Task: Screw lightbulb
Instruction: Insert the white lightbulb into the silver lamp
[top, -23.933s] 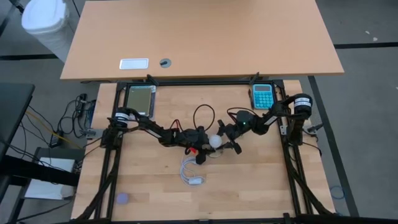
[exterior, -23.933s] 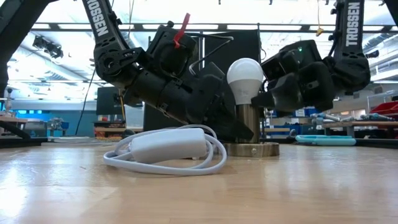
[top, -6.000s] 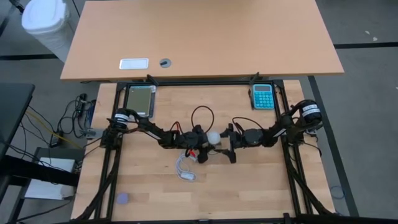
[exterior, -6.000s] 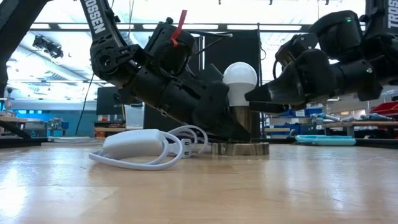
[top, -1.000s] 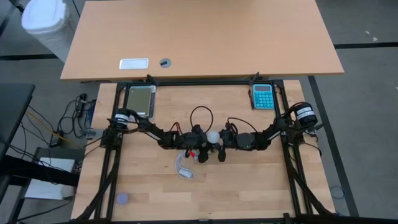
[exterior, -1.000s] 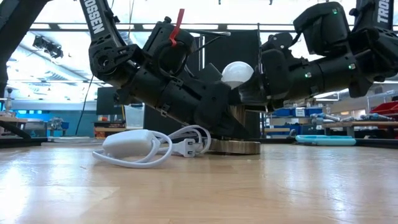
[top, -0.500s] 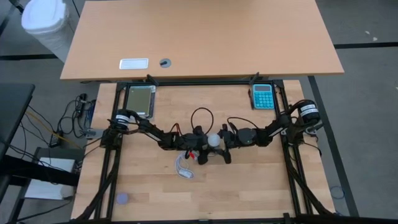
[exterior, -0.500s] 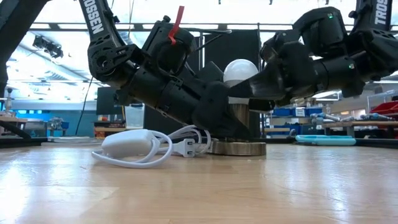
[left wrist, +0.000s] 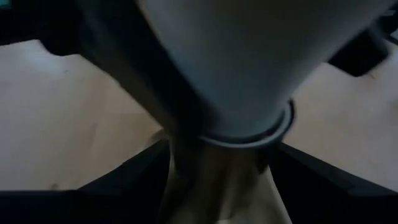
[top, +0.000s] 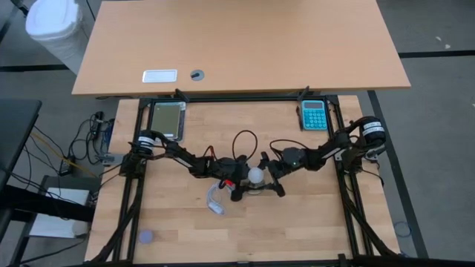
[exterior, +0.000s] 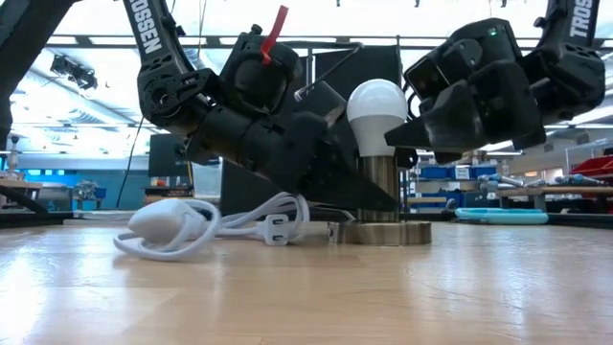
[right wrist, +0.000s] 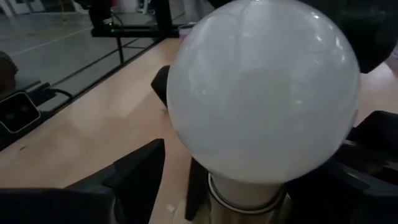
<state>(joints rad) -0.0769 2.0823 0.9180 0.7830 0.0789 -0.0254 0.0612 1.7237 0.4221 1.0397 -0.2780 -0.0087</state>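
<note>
The white lightbulb (exterior: 376, 107) stands upright in a grey metallic socket (exterior: 380, 192) whose round base disc (exterior: 380, 233) rests flat on the wooden table. It also shows in the high view (top: 257, 176). My left gripper (top: 243, 185) reaches in from the table's left and is part open around the socket's stem below the bulb. My right gripper (top: 270, 178) comes from the table's right and is open. Its fingers (right wrist: 140, 171) stand on either side of the bulb's neck (right wrist: 249, 186). My left gripper has the socket's metal stem (left wrist: 217, 183) between its two parted fingers (left wrist: 118, 186), just under the bulb's base. It comes slanting down from the table's left. The socket stands upright with its disc on the table. My right gripper: I cannot tell whether a finger touches the bulb's neck.
A coiled white cable with a switch (exterior: 158, 220) and plug lies left of the socket, also in the high view (top: 215, 202). A teal calculator (top: 313, 115) and a grey plate (top: 166, 119) lie at the far edge. A small purple thing (top: 146, 236) lies near left.
The socket with the bulb has slid toward the table's near edge, between my left gripper's fingers, and the bulb has stayed upright. The cable has been dragged along and its coil has shifted. My right gripper has followed toward the near edge.
</note>
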